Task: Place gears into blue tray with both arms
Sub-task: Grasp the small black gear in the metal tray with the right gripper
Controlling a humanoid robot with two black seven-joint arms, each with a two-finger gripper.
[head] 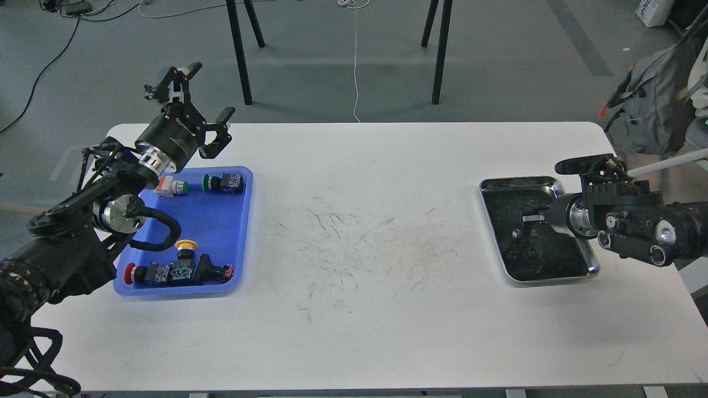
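A white table [359, 331] fills most of the view, its middle scuffed with thin dark scratches. The left arm [66, 237] comes in from the lower left and rises over the table's far-left corner; the right arm [652, 232] reaches in from the right edge, level with the steel tray.

The blue tray [221, 221] lies flat near the left edge, partly covered by the left arm. The steel tray [553, 190] with its dark inside sits well apart from it, near the right edge.

The left gripper [202, 94] is held up above the far end of the blue tray, its two fingers spread wide with nothing between them. The right gripper [531, 218] points into the steel tray from the right; it is seen end-on and dark, so I cannot tell whether its fingers are spread or pressed together.

Several push-buttons [177, 271] lie in the blue tray: two at the far end, the rest clustered at the near end. Any gears in the steel tray are too small and dark to make out against its inside
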